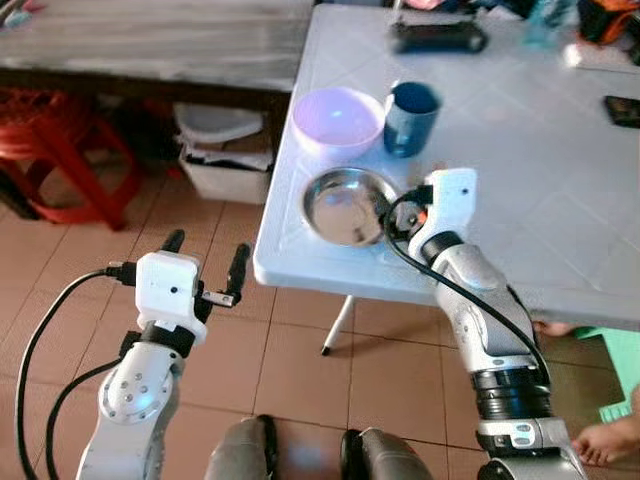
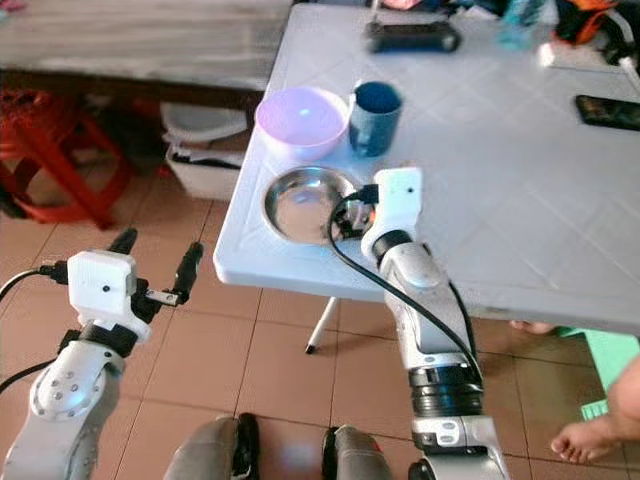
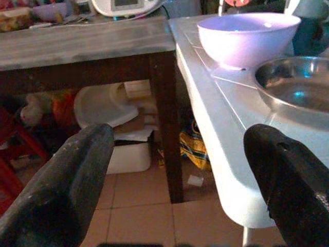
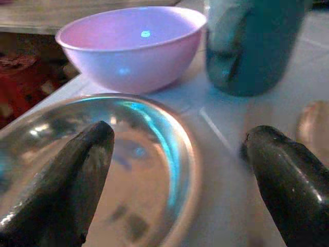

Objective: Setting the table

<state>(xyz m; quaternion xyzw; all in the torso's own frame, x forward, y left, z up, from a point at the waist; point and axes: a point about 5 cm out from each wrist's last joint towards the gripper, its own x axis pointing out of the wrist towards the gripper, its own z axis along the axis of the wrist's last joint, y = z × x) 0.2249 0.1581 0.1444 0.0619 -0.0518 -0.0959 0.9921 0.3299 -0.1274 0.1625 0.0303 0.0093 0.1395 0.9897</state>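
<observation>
On the white table (image 1: pixel 560 200), near its left front corner, lies a shiny steel plate (image 1: pixel 348 205). Behind it stand a lilac bowl (image 1: pixel 337 118) and a dark blue cup (image 1: pixel 410 117). My right gripper (image 4: pixel 180 175) is open low over the plate's right rim, one finger (image 4: pixel 67 180) over the plate and the other finger (image 4: pixel 293 175) by a shiny metal thing on the table. My left gripper (image 1: pixel 206 258) hangs open in the air left of the table corner, above the floor, holding nothing. From the left wrist view the bowl (image 3: pixel 247 36) and plate (image 3: pixel 293 85) sit up on the table edge.
A wooden table (image 1: pixel 150 45) stands at the left with a white bin (image 1: pixel 225 150) under it and a red stool (image 1: pixel 60 150) beside. A black object (image 1: pixel 438 37) and a phone (image 1: pixel 624 110) lie farther back on the white table. A person's bare foot (image 1: pixel 605 440) is at lower right.
</observation>
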